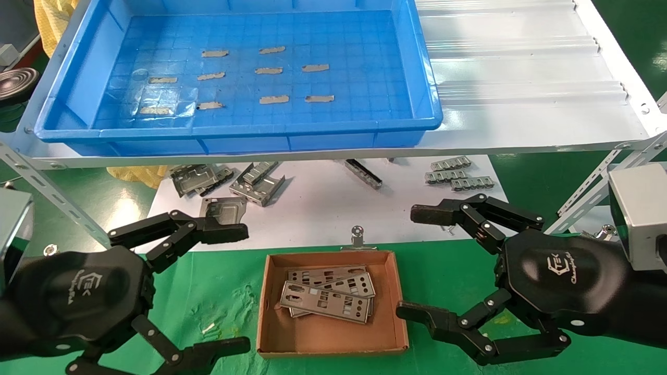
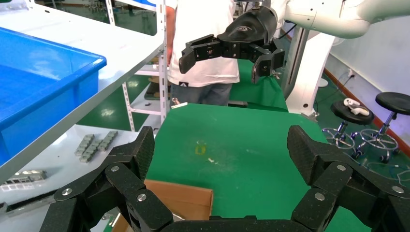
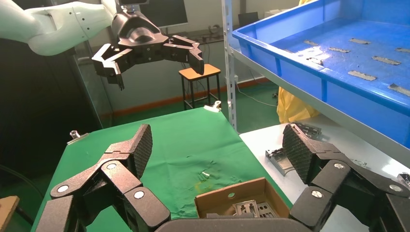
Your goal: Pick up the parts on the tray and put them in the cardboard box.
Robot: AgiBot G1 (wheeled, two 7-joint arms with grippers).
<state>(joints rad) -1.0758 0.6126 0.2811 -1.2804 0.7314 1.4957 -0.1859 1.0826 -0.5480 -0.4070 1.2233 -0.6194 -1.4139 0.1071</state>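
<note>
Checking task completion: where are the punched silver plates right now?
In the head view, the silver plates lie stacked inside the cardboard box on the green mat, between the open left gripper and right gripper.

Factory workshop: metal shelving, brackets.

A green mat covers the near table. Beyond it stands a white corrugated shelf on slotted metal uprights. A person in a white shirt stands far off, with black stools and a wooden stool about.
</note>
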